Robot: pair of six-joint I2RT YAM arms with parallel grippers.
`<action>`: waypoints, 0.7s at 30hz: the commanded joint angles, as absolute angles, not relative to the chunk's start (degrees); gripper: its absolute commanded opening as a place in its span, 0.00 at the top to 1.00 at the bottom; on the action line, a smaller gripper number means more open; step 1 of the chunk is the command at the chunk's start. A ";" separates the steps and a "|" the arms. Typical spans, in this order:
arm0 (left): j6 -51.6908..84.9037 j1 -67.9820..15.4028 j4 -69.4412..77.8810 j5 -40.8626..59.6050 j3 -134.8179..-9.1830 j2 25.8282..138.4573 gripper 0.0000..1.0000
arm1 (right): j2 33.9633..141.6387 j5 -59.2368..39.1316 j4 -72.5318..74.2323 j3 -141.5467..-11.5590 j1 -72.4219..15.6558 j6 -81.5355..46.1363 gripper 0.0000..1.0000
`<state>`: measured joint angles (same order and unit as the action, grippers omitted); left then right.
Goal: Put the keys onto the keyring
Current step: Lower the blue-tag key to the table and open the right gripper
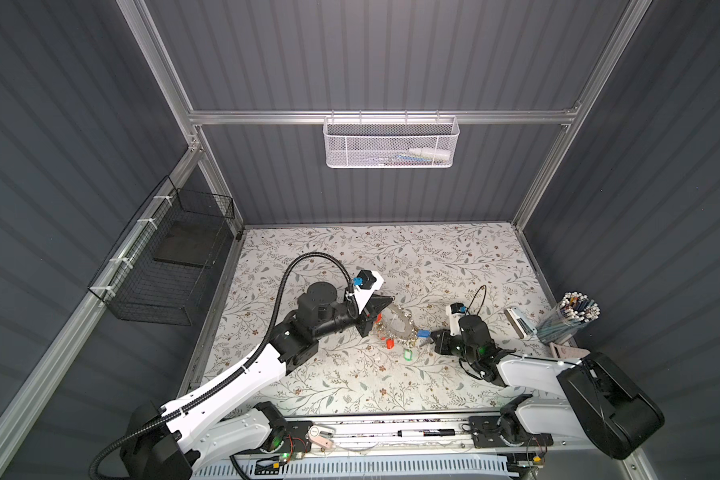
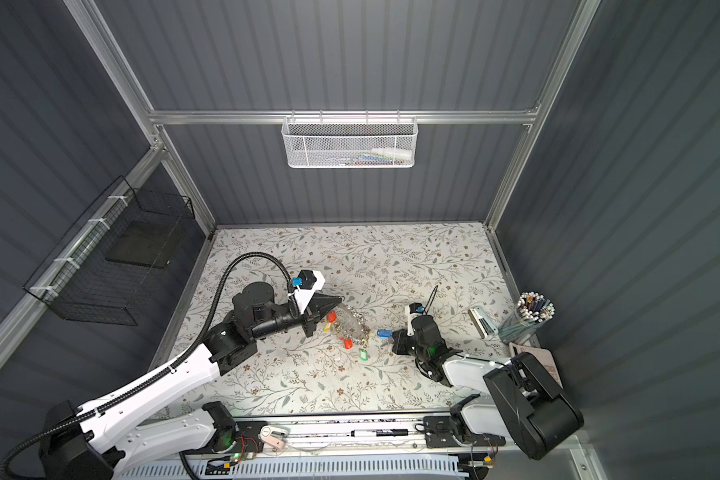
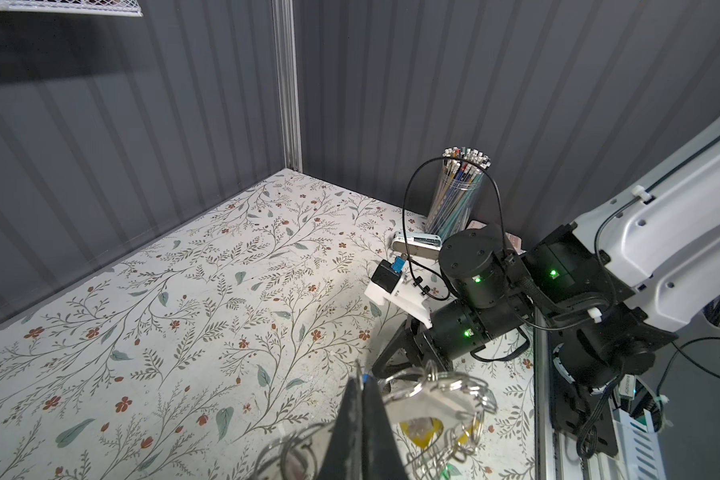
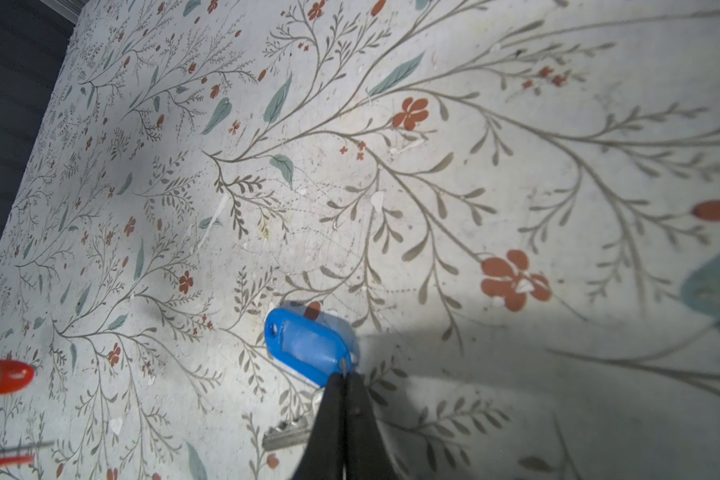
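In both top views the keyring (image 1: pixel 398 323) (image 2: pixel 352 323) sits near the middle of the table (image 1: pixel 454 257), a little toward its front edge. A red tag (image 1: pixel 389 343) and a green tag (image 1: pixel 408 354) trail from its front rim. The left end effector (image 1: pixel 379 309) is pressed together on the part of the rim that faces the table's left edge. The keys (image 1: pixel 423 333) (image 2: pixel 384 333) lie just beside the keyring on the side toward the right edge, apart from it. The right end effector (image 1: pixel 430 338) is at them.

In the left wrist view, the left end effector (image 3: pixel 362 380) has its fingers closed on the edge of the keyring (image 3: pixel 433 401). The plate looks raised off the table, with split rings and a yellow tag (image 3: pixel 427 428) hanging below it. The right end effector (image 3: pixel 395 357) sits low just beyond.

In the right wrist view, the right end effector (image 4: pixel 344 376) is pressed together. It pinches the keys (image 4: pixel 285 434) at the end of their blue tag (image 4: pixel 304 345), seemingly on the small ring there.

The step in hand appears to be the grasp of the keys, with the keyring held ready. The next move calls for lifting the bunch and carrying it across the gap to a free split ring on the rim. It must then be threaded on with fine alignment while the left side holds steady. The pinch sits at the very fingertips, so it may slip.
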<state>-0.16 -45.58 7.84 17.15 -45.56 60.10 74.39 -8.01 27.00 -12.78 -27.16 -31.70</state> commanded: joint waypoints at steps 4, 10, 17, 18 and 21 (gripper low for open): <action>0.32 -45.53 11.43 18.43 -46.14 59.28 1.00 | 72.49 -9.12 25.78 -13.45 -27.50 -31.58 0.85; 0.26 -45.51 11.51 18.35 -45.92 58.99 1.00 | 68.26 -8.23 21.87 -13.97 -27.42 -31.22 0.77; 0.35 -45.52 11.52 18.46 -45.71 58.82 1.00 | 61.86 -7.37 16.21 -15.53 -27.12 -30.61 0.68; 0.35 -45.53 11.51 18.39 -45.71 58.80 1.00 | 60.70 -7.46 15.40 -15.80 -26.86 -30.57 0.67; -0.03 -45.47 11.09 18.13 -46.03 58.87 1.00 | 55.77 -8.66 12.63 -17.19 -25.12 -30.06 0.64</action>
<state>-0.16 -45.58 7.84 17.19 -45.56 60.12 59.07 -8.40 16.27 -14.79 -26.37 -31.03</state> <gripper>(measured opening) 0.050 0.357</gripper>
